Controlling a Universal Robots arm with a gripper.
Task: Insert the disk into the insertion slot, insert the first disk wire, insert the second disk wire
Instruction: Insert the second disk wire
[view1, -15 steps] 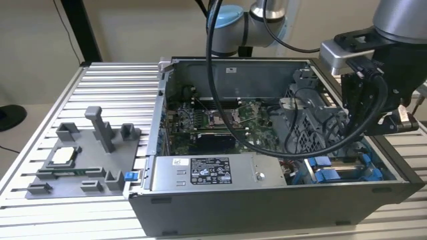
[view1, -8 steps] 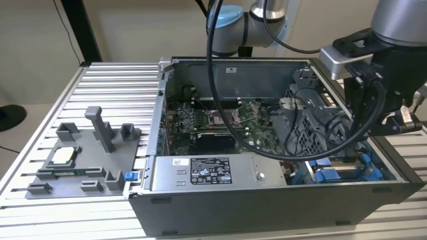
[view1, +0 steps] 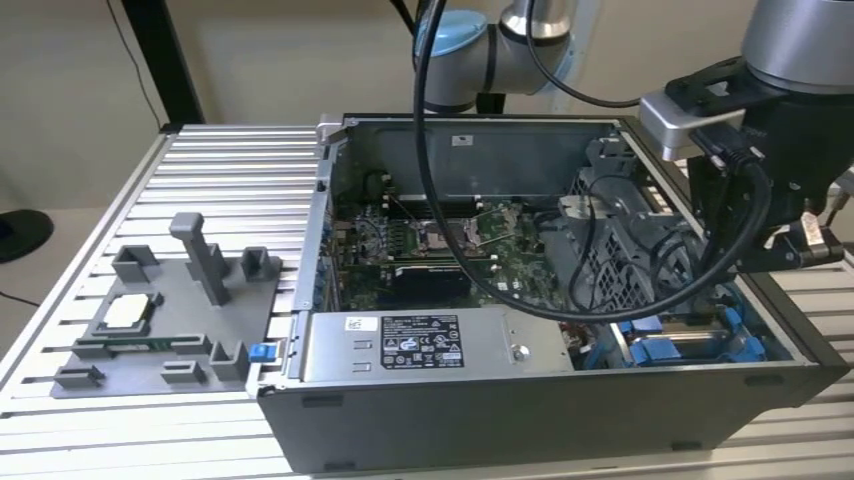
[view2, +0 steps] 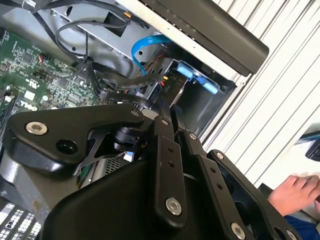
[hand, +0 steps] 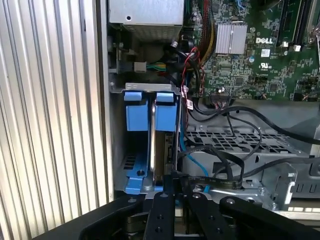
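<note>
The insertion slot (hand: 131, 165) is a grey bay with blue rails in the case's corner, seen in the exterior view at the front right (view1: 694, 345). The disk (hand: 167, 147) stands edge-on in it, a dark slab beside its blue carrier tabs (hand: 166, 111). In both wrist views my gripper (hand: 172, 176) (view2: 167, 102) has its fingers drawn together on the end of a black wire beside the disk. A blue wire (hand: 192, 160) (view2: 150, 42) and black wires (hand: 225, 150) hang loose right beside the bay.
The silver power-supply box (view1: 414, 345) lies along the case's front. The green motherboard (view1: 427, 240) fills the case floor. A grey fixture tray (view1: 160, 320) with posts sits at the exterior view's left. A person's hand (view2: 295, 192) rests outside the case.
</note>
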